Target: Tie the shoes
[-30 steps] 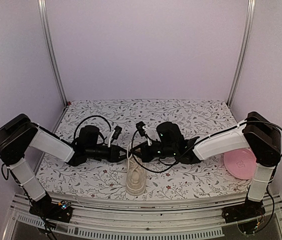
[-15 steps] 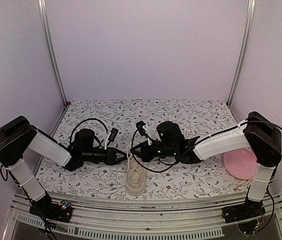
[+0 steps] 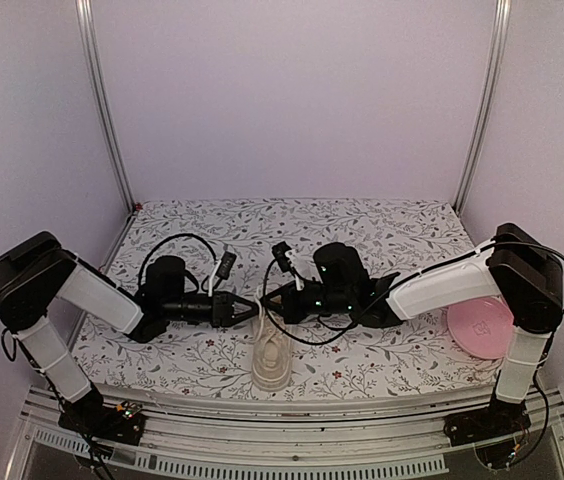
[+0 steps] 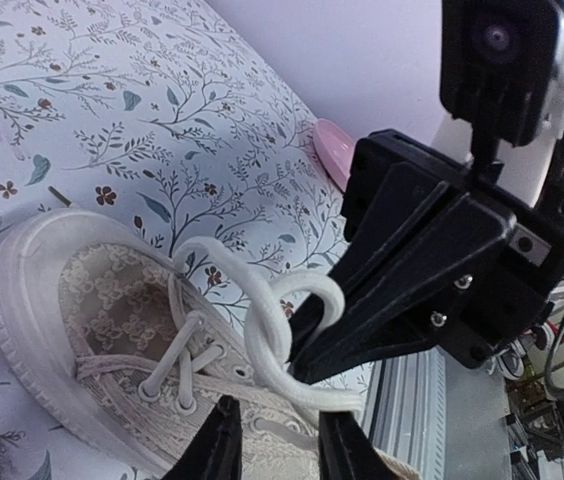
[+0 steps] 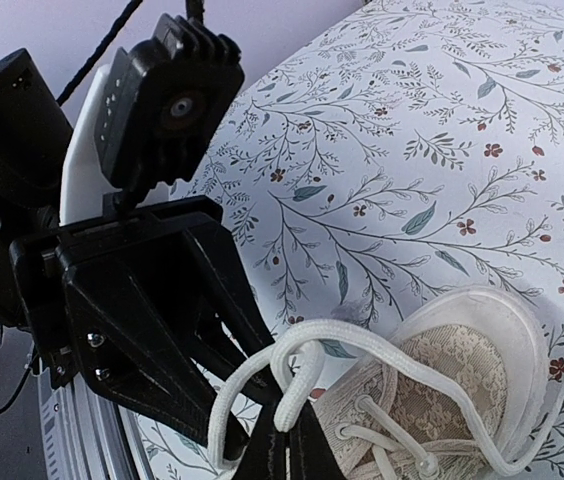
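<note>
Top external: loop step, cream low-top sneaker [image 3: 270, 356] near centre of floral surface [image 3: 392, 225].
Right hand [image 3: 268, 300] clamps the white lace loop [image 4: 262, 325]; left hand [image 3: 252, 312], part-open, seemingly empty, should next catch the other strand.

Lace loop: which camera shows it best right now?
Left wrist: the lace loop sits mid-frame, raised above the sneaker. Right wrist shows it lower, partly hidden. Top external shows only a thin strand.

White-shelled arms [image 3: 97, 292], black joints [image 3: 169, 280], looping black cables [image 3: 184, 238], screw-studded black right gripper [image 4: 300, 362].
</note>
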